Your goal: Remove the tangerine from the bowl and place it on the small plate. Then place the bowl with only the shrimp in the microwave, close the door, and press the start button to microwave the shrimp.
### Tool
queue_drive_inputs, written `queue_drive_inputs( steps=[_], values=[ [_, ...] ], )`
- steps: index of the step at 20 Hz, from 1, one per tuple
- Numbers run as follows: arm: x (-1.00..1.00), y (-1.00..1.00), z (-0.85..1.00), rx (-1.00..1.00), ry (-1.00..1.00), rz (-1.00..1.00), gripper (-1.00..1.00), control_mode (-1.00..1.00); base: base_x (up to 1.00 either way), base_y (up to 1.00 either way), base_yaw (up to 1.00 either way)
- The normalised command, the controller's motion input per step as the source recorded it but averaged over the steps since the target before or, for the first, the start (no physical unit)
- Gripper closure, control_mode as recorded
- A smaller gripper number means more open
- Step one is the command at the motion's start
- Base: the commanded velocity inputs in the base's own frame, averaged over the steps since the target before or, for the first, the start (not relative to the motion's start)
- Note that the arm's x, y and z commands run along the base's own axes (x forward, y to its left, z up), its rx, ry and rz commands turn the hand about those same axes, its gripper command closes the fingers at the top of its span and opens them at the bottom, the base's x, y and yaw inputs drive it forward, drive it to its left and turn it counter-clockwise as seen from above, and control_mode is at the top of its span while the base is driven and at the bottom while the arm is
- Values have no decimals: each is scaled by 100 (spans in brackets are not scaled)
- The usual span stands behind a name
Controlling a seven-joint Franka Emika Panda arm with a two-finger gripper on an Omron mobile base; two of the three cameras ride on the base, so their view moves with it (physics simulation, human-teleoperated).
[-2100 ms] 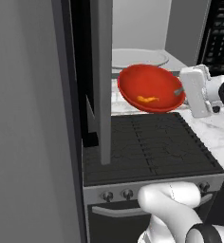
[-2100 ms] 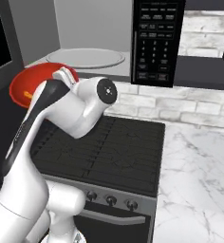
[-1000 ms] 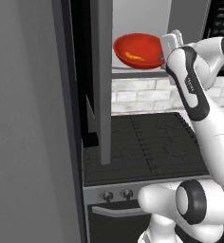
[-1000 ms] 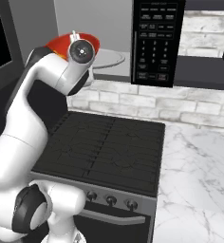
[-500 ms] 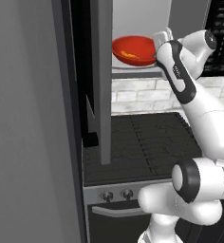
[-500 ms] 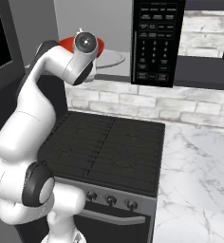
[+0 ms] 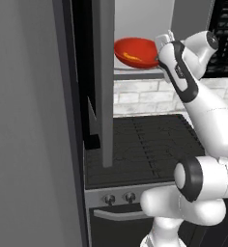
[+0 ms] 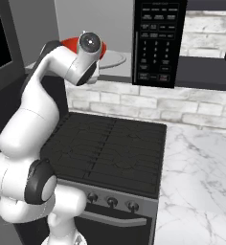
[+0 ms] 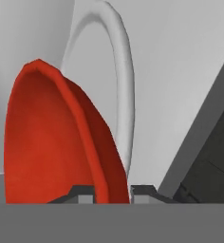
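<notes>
The gripper (image 9: 113, 191) is clamped on the rim of the bowl (image 7: 136, 52), one fingertip on each side of the red wall, so the bowl hangs straight out ahead of the hand. In the left base view the shrimp (image 7: 133, 58) lies inside it, on the side away from the fingers; no tangerine shows there.

What matters next is the turntable (image 9: 118, 90). It lies just beyond and under the bowl, inside the microwave (image 8: 155, 40), and its pale rim curves past the bowl's far edge. I cannot tell whether the bowl's base touches it yet. The move looks like a short lowering, then a release.
</notes>
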Motion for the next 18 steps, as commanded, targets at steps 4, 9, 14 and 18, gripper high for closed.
queue_drive_inputs(
  steps=[4,9,14,18],
  values=[
    [41,0,-6,0,0,0,100,-100,0,0,0],
    [35,3,-17,0,0,0,-100,-100,0,0,0],
    [12,5,-3,0,-1,0,-100,-100,0,0,0],
    [-51,-14,17,2,-14,0,-100,-100,0,0,0]
  ],
)
